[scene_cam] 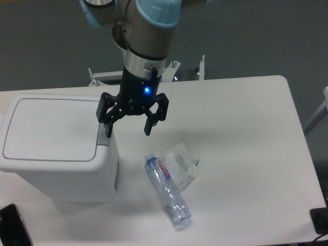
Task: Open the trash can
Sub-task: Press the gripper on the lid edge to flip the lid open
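The trash can [54,148] is a boxy white bin at the table's left side, with its flat lid [51,128] lying shut. A small grey tab [103,139] sits on its right rim. My gripper [128,130] hangs open just right of that rim, pointing down. Its left fingertip is over the grey tab, partly covering it, and its right fingertip is over the bare table. Nothing is between the fingers.
A clear plastic bottle [167,190] lies on the white table [246,154] right of the bin, with a crumpled clear wrapper [182,161] beside it. A dark object [13,230] pokes in at the bottom left corner, another [320,220] at the bottom right.
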Robot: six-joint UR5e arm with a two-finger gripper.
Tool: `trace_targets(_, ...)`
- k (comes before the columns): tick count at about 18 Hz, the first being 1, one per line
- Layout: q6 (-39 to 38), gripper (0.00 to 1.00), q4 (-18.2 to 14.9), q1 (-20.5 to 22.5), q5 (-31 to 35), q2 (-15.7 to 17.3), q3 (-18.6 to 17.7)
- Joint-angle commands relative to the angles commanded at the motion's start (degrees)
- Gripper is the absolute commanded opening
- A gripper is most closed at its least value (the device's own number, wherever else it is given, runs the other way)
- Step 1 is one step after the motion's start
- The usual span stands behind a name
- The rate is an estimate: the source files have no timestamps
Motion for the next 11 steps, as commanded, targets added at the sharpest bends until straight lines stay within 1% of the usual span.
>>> trace_targets(11, 0.09, 1.00, 0.09, 0.00, 0.09, -0.09, -0.79)
